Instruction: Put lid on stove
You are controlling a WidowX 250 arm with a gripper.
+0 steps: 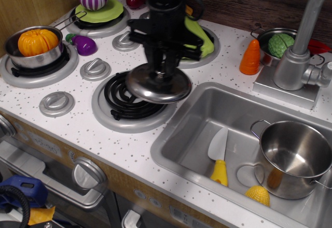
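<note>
The round shiny steel lid [158, 84] hangs from my gripper [163, 71], which is shut on its central knob. The lid is held slightly tilted, over the right edge of the front black coil burner [128, 97] in its silver-grey ring on the white speckled cooktop. The lid hides the burner's right part. I cannot tell whether the lid touches the ring. My black arm comes down from the top middle of the view.
Grey stove knobs [95, 68] [56, 103] lie left of the burner. A pot with an orange pumpkin [37, 43] sits far left. The sink [189, 132] at right holds a steel pot [295, 157], a knife [218, 155] and a yellow piece [258, 194]. A green dish [197, 33] covers the back burner.
</note>
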